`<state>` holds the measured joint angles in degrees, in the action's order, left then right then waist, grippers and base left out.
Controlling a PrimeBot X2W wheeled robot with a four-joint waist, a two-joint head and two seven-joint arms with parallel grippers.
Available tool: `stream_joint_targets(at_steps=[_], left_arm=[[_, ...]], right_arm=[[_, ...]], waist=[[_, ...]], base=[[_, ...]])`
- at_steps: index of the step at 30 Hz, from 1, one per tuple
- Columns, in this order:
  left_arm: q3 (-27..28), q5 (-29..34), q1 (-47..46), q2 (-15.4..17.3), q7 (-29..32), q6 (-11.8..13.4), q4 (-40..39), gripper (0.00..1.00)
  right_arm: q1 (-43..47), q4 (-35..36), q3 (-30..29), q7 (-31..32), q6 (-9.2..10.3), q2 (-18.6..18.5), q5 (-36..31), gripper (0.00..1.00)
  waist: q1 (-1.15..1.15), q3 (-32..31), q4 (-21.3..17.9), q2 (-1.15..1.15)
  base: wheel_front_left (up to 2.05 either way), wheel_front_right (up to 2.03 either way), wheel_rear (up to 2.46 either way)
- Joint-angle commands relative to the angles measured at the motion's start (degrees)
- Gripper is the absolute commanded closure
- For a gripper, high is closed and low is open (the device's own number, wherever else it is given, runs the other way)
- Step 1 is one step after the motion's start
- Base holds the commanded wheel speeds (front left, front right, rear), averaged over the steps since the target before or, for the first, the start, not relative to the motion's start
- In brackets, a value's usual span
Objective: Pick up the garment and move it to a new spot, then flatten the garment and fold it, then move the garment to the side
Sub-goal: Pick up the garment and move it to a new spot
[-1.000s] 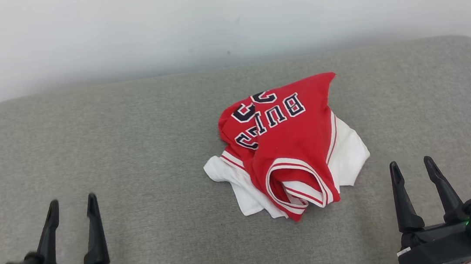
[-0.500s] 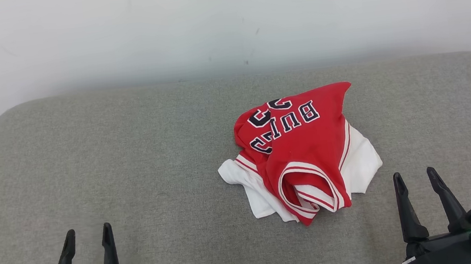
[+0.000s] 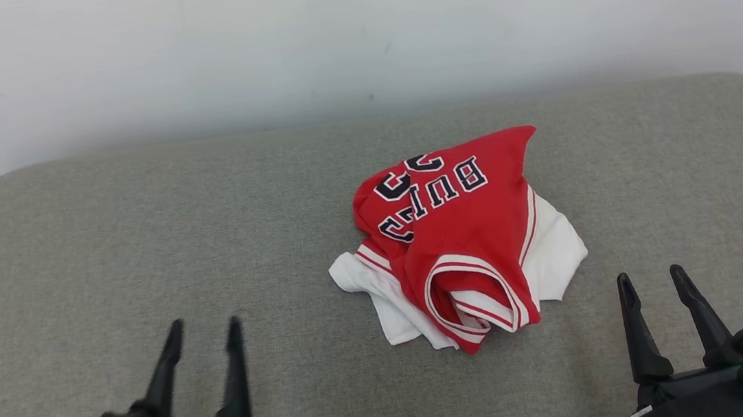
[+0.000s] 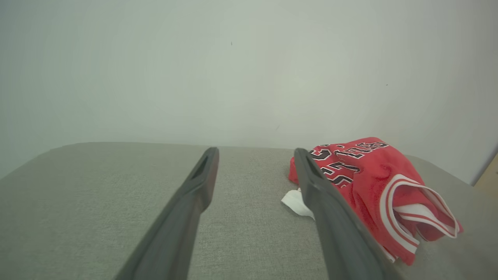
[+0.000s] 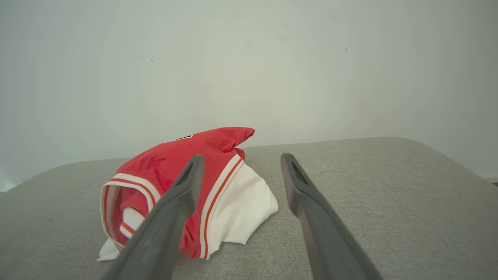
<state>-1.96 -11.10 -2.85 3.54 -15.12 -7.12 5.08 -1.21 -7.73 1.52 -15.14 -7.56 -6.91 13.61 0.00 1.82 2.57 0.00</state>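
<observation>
garment lies ahead, between the empty, wide-open left gripper and right gripper.

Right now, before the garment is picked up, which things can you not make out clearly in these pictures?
Garment lettering, head view: folds hide part of it.
Garment's white layer, head view: mostly under the red cloth.
Left pincer, head view: blurred; base cut by the bottom edge.
Garment's near side, right wrist view: behind the right pincer's finger.
</observation>
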Motion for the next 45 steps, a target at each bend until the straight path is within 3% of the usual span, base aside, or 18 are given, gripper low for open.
stream_joint_targets(at_steps=[1,6,13,22,29,30,31,32,38,45], left_arm=[[-1.2,-0.4,-1.7,-0.1,-0.1,-0.3,0.6,0.00],[-10.8,-2.6,-7.8,-0.4,-0.1,-0.3,3.8,0.00],[-18.2,-4.5,-14.0,0.2,-0.1,-0.3,10.2,0.00],[-21.6,-5.8,-17.7,1.2,-0.1,-0.3,17.7,0.00],[-20.3,-6.2,-19.7,1.7,-0.1,-0.3,21.2,0.00],[-19.9,-6.2,-19.9,1.8,-0.1,-0.3,22.1,0.13],[-19.6,-6.2,-20.5,1.8,-0.1,-0.3,22.7,0.79],[-19.4,-6.2,-21.0,1.8,-0.1,-0.3,23.2,1.00],[-19.8,-6.2,-24.8,2.5,-0.1,-0.3,22.9,1.00],[-22.4,-5.8,-35.3,5.1,-0.1,-0.3,19.7,1.00]], right_arm=[[-0.4,0.2,0.1,0.0,0.13,0.0,0.1,0.00],[-1.5,0.2,0.4,0.0,0.13,0.5,0.1,0.00],[-3.2,0.2,0.5,0.0,0.14,1.2,0.5,0.00],[-4.4,0.6,-0.5,0.0,0.13,2.2,0.7,0.00],[-5.2,0.9,-0.6,0.0,0.14,2.7,0.9,0.00],[-5.3,1.0,-0.7,0.0,0.13,2.7,0.8,0.00],[-5.4,1.0,-0.8,0.0,0.13,2.8,0.7,0.00],[-5.4,1.0,-0.9,0.0,0.13,2.9,0.7,0.00],[-5.7,0.7,-1.3,0.0,0.13,3.2,0.6,0.00],[-5.4,0.2,-0.9,0.0,0.13,3.6,1.1,0.00]], waist=[[0.00,0.6,-0.7,0.00],[0.00,2.4,-3.4,0.00],[0.00,5.4,-8.4,0.00],[0.00,9.1,-13.3,0.00],[0.00,10.7,-14.6,0.00],[0.00,10.9,-14.7,0.00],[0.00,11.0,-14.7,0.00],[0.00,11.1,-14.7,0.00],[0.00,11.1,-14.2,0.00],[0.00,9.8,-13.8,0.00]], base=[[0.00,0.00,0.00],[0.00,0.00,0.00],[0.00,0.00,0.00],[0.00,0.00,0.00],[0.00,0.00,0.00],[0.00,0.00,0.00],[0.00,0.00,0.00],[0.00,0.00,0.00],[0.00,0.00,0.00],[0.00,0.00,0.00]])
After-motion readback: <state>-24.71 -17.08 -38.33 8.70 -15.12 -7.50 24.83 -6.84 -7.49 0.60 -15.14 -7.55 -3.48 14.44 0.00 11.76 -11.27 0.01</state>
